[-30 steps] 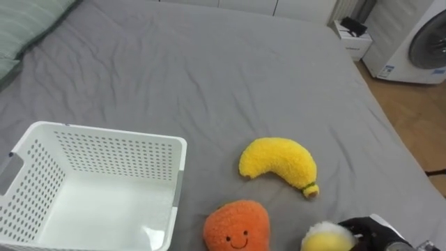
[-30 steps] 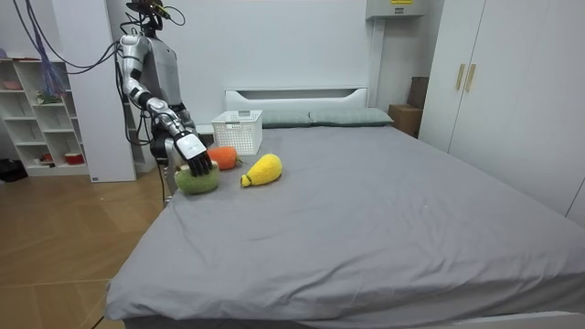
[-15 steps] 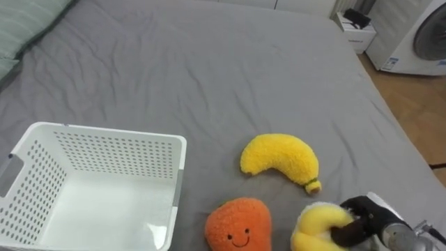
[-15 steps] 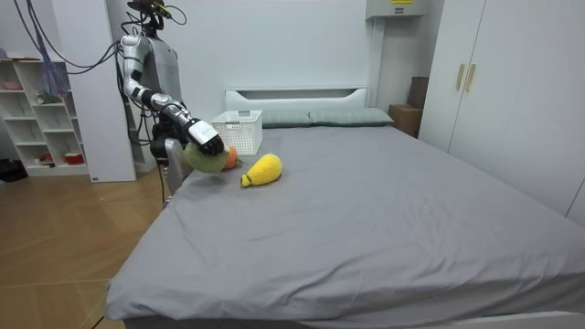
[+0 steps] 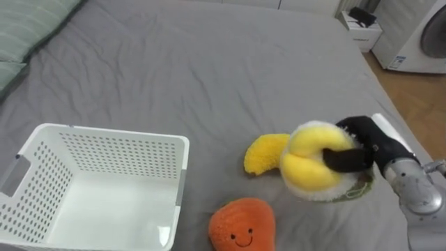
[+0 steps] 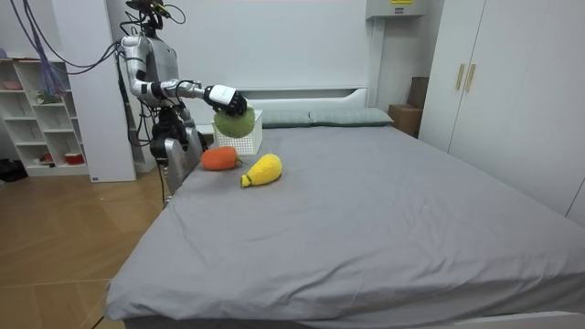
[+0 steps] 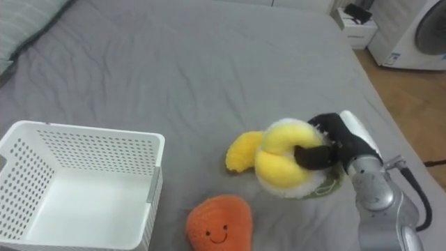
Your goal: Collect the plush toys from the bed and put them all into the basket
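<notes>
My right hand (image 5: 366, 148) is shut on a round yellow-and-white plush toy with a green underside (image 5: 311, 165) and holds it in the air above the grey bed (image 5: 209, 63). In the room view the right hand (image 6: 222, 97) carries the round toy (image 6: 234, 122) just in front of the white basket (image 6: 247, 137). A yellow banana plush (image 5: 263, 152) lies on the bed, partly hidden behind the lifted toy. An orange plush with a smiling face (image 5: 242, 224) lies nearer me. The white perforated basket (image 5: 104, 150) stands empty at my left.
A striped pillow (image 5: 28, 28) lies at the far left of the bed. Beyond the bed's right edge are wooden floor (image 5: 414, 97), a washing machine (image 5: 418, 42) and a small white stand (image 5: 362, 21). I stand at the bed's side by the shelves (image 6: 41, 119).
My right hand closed on the round plush and lifted it off the bed, up and leftward toward the basket. It now covers part of the banana. The view shifted slightly.
</notes>
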Controlling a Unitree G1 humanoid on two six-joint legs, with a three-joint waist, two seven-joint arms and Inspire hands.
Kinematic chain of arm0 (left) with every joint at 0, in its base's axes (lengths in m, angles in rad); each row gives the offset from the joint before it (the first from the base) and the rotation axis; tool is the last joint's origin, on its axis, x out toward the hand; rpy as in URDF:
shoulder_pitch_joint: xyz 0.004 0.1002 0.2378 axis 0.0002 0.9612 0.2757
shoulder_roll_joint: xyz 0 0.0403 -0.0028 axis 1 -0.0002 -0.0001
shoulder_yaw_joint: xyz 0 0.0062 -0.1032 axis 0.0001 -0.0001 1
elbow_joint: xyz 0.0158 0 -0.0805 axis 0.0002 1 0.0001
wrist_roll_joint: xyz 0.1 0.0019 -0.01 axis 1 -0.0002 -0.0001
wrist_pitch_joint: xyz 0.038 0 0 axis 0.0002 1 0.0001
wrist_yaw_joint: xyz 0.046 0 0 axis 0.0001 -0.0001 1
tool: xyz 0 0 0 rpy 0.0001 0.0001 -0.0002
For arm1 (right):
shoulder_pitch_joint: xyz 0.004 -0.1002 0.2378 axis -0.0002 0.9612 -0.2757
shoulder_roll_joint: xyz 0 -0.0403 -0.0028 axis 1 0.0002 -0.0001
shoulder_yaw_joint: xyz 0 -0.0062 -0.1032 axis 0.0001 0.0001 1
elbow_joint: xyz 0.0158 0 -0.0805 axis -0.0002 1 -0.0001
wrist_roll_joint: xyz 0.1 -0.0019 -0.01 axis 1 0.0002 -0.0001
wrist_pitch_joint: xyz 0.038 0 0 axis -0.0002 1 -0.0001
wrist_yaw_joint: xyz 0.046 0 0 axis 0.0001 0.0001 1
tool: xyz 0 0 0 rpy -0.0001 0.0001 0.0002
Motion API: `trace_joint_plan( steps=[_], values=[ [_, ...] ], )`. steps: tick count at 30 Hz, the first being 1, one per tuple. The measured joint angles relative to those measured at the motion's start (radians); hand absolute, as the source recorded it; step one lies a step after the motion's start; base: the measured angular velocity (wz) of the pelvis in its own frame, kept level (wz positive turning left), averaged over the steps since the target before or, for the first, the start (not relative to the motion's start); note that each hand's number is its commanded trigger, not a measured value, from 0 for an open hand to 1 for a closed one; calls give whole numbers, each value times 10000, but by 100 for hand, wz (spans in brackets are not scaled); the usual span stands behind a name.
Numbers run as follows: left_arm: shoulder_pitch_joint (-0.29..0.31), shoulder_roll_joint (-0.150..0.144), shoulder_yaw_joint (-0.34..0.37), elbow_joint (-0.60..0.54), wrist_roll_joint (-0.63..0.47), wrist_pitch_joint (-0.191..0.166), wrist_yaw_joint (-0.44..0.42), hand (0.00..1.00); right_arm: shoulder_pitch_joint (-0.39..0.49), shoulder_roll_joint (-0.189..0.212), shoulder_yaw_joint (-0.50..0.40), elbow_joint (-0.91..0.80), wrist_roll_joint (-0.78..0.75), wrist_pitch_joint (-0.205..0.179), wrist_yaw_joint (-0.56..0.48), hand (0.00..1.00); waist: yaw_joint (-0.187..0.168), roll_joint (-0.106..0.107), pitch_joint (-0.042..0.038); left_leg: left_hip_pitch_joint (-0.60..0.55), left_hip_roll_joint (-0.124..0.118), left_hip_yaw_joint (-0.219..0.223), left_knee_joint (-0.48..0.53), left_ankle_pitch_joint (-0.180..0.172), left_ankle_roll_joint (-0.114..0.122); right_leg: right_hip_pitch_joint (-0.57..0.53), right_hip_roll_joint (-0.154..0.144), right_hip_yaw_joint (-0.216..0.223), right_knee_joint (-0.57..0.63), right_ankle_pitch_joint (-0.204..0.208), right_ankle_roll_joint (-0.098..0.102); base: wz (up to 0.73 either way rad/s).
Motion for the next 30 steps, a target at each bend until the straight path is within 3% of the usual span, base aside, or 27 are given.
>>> trace_joint_plan(
  steps=[3, 5, 9, 13, 17, 21, 24, 26, 30],
  values=[
    [-51, 6, -36, 60, -25, -109, 1, 0, -632, -41, 22, -81, 113, -1, -170, 100, 173, -40, -18, -56, 0, -22, 47, 4, 0, -57, 9, -3, -2, 1, -2, 0],
    [-83, 22, -55, 86, -105, -177, 1, 0, -959, -214, 221, -82, 177, -1, -297, 100, 315, -111, 34, -62, 0, -53, 38, 5, -1, -56, 8, -45, 4, 2, -2, 4],
    [-142, 24, -83, 81, -108, -183, 1, 0, -1034, -312, 593, -197, 429, 105, -181, 100, 602, -205, 41, -124, -13, -209, 30, 4, -2, -54, -11, -266, 3, 3, -1, 10],
    [-220, 40, -327, 73, -100, -179, 74, 0, -1548, -313, 1510, -226, 480, 302, -107, 100, 872, -218, 32, -186, -19, -296, 65, 4, -1, -58, -20, -434, -3, 3, 0, 7],
    [-338, 34, -369, 46, -88, -179, 101, 0, -1928, -302, 1910, -222, 1044, 297, -96, 100, 1373, -239, 39, -264, -34, -460, 86, 4, -2, -24, -29, -586, -16, 4, 0, 11],
    [-523, 2, -401, 52, -98, -176, 102, 0, -2129, -129, 2407, -157, 1081, 294, -16, 100, 1860, -203, 84, -252, -51, -619, 85, 8, -5, 64, -45, -767, -48, 3, 1, 12],
    [-540, -27, -640, 57, -91, -173, 104, 0, -2200, 226, 2809, -157, 1050, 293, 104, 100, 1926, -206, 132, -378, -118, -901, 147, 18, -2, 61, -94, -1012, -47, 1, 5, 20],
    [-578, -81, -686, 55, -76, -168, 103, 0, -2260, 305, 3042, -148, 996, 299, 177, 100, 2230, -176, 165, -460, -140, -958, 228, 26, 11, 7, -122, -1073, -37, 0, 6, 12],
    [-655, -122, -678, 51, 18, -167, 103, 0, -2303, 332, 3283, -140, 956, 300, 179, 100, 2555, -194, 158, -618, -170, -1095, 320, 53, 37, -16, -175, -1462, -38, 0, 6, 13]
  ],
)
